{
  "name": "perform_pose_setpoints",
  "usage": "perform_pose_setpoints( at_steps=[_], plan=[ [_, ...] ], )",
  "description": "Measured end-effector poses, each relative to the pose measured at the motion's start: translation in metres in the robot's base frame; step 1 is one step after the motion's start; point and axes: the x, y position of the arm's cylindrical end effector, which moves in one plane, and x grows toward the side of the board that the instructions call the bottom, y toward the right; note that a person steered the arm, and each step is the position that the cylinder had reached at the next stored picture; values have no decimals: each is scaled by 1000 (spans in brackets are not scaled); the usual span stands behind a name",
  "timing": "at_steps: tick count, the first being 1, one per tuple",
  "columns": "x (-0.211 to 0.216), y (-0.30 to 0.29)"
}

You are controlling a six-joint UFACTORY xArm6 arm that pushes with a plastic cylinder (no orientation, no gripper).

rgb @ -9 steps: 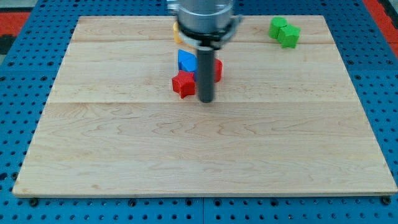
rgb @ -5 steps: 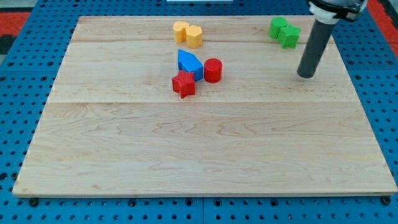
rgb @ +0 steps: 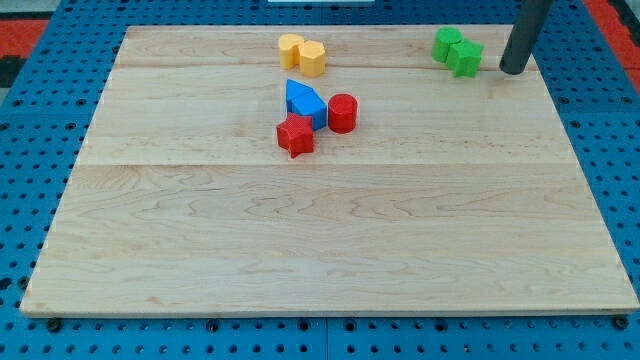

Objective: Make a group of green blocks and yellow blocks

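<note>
Two green blocks (rgb: 457,51) sit touching each other near the view's top right of the wooden board (rgb: 330,240). Two yellow blocks (rgb: 302,53) sit touching each other at the top centre, well to the left of the green ones. My tip (rgb: 513,71) stands just to the right of the green blocks, a small gap away from them.
Two blue blocks (rgb: 303,101), a red cylinder (rgb: 343,113) and a red star block (rgb: 295,135) cluster below the yellow blocks. The board lies on a blue pegboard surface (rgb: 40,120).
My tip moved from beside the red and blue cluster across to the view's right, then up to the right side of the green blocks. No block has moved.
</note>
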Motion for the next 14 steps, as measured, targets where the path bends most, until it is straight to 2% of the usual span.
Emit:
perform_pose_setpoints(
  at_steps=[4, 5, 6, 7, 9, 10, 11, 13, 14],
  plan=[
    [-7, -138],
    [-25, -74],
    [-76, -68],
    [-84, -72],
    [-54, -190],
    [-60, -196],
    [-84, -179],
    [-76, -292],
    [-66, -312]
  ],
)
